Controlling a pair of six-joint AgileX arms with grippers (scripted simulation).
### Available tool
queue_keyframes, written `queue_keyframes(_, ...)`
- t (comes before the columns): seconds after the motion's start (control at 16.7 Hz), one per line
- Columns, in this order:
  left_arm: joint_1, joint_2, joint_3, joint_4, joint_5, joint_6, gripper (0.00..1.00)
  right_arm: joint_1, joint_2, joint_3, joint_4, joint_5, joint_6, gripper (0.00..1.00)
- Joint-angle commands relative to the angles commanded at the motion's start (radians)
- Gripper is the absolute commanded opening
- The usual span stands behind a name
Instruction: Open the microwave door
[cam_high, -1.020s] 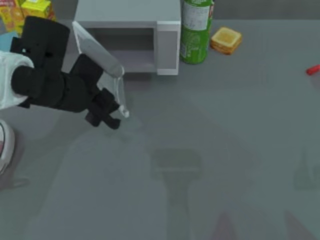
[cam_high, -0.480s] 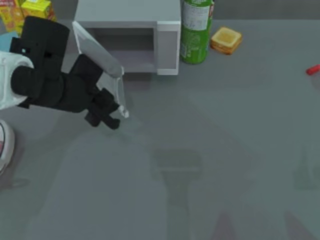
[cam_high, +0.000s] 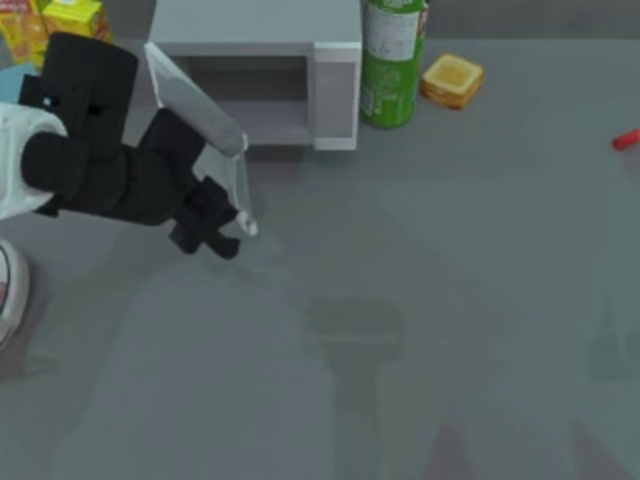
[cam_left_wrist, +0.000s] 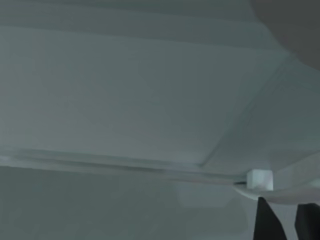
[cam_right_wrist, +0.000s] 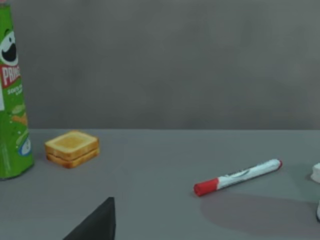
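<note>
Grey table, plain grey wall behind in the right wrist view. Objects crowd the far edge and the left side; the near half and the middle-right of the table lie bare, only faint shadows on them. The microwave sits at the far edge, left of centre, its grey control panel strip on the right of its front. The microwave door is swung out toward the left and front, hinged at the left corner, leaving the cavity exposed; its free handle edge ends near the table's left-centre. Just right of the microwave stands a green can, then a toast sandwich close beside it. A red-capped marker lies well apart at the far right edge. Yellow cartons sit in the far left corner. The left gripper is at the door's free lower corner, its black arm reaching in from the left edge, angled down and rightward, lying outside the swung door. Its fingers sit close together at the door's handle edge; whether they clamp it I cannot tell. The right gripper is out of the top view; only a dark corner shows in its wrist view, fingers not seen.
</note>
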Motion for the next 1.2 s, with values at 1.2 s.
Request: queue_keyframes(1.2,0.025,-0.003,0.000,-0.024,0.037,0.056,0.00,0.000,0.000,0.000,0.000,0.000,0.000,1.00)
